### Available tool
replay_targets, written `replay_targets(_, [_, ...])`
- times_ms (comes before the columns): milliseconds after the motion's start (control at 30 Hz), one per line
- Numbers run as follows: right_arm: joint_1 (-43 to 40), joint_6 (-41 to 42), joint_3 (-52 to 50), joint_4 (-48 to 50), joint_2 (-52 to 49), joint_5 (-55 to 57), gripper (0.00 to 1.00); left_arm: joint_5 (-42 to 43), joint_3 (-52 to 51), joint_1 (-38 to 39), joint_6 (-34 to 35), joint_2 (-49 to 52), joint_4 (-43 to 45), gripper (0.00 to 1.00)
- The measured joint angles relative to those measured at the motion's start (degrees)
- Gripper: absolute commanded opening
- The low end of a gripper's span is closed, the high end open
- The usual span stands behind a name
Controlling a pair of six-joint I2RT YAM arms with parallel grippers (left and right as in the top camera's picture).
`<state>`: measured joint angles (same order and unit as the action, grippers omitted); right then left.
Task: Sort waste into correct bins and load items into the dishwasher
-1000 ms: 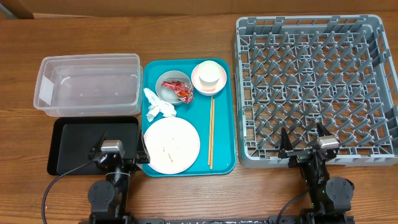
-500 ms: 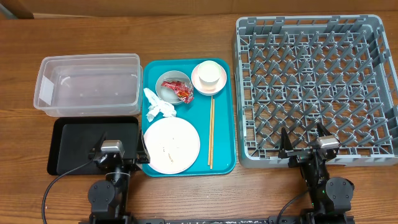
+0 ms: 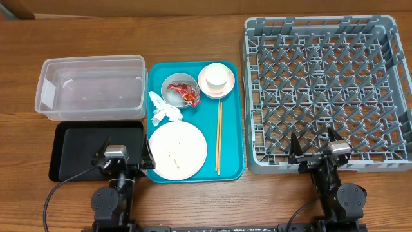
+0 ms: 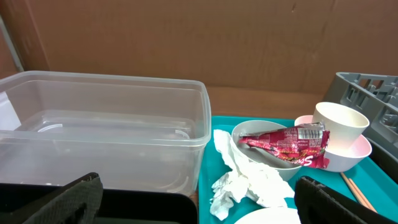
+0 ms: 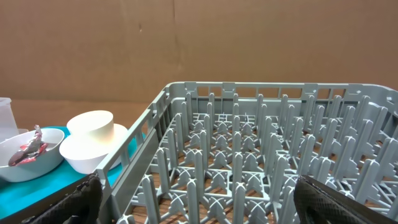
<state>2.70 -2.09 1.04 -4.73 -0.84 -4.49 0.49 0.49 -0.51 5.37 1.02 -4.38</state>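
Nothing is seen moved since the earlier frames | left gripper [image 3: 126,154] and right gripper [image 3: 313,151] are held wide open, empty, at the shallow black rectangular tray [image 3: 71,164] and the large grey plastic dish rack [image 3: 270,165] | crumpled white tissue [image 3: 162,109] is found beyond the left gripper, slightly right, past the large pale pink round plate [image 3: 177,138] on the teal serving tray [image 3: 228,129] | tissue is best pinched at its raised middle, plate left untouched.

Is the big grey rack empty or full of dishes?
Empty. The grey rack shows only its own bare pegs and grid floor.

Clear tub [image 4: 106,134] at left, crumpled tissue [image 4: 244,183] beside grey bowl [image 4: 254,132] holding red wrapper [image 4: 287,142], cup [image 4: 339,124] in pink bowl
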Motion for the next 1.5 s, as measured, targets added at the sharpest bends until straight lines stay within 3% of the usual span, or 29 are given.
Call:
replay_targets(500, [0.0, 0.0, 0.0, 0.0, 0.0, 0.0, 1.00, 0.9, 0.0, 0.0, 0.3, 0.0, 2.4, 1.00])
replay_targets(600, [0.0, 0.0, 0.0, 0.0, 0.0, 0.0, 1.00, 2.6, 0.0, 0.0, 2.2, 0.0, 4.2, 1.00])
replay_targets(767, [0.0, 0.0, 0.0, 0.0, 0.0, 0.0, 1.00, 8.0, 2.1, 0.0, 7.7, 0.0, -1.6, 1.00])
replay_targets(967, [0.0, 0.0, 0.0, 0.0, 0.0, 0.0, 1.00, 14.8, 16.1, 0.0, 11.2, 2.4, -13.0, 1.00])
replay_targets(1133, [0.0, 0.0, 0.0, 0.0, 0.0, 0.0, 1.00, 17.2, 34.2, 0.0, 11.0, 11.6, -24.2, 1.00])
replay_targets(1233, [0.0, 0.0, 0.0, 0.0, 0.0, 0.0, 1.00, 18.6, 46.7, 0.0, 9.6, 21.7, -35.3, 1.00])
replay_targets(1500, [0.0, 0.2, 0.0, 0.0, 0.0, 0.0, 1.00, 20.6, 85.5, 0.0, 3.6, 58.8, -77.0, 1.00])
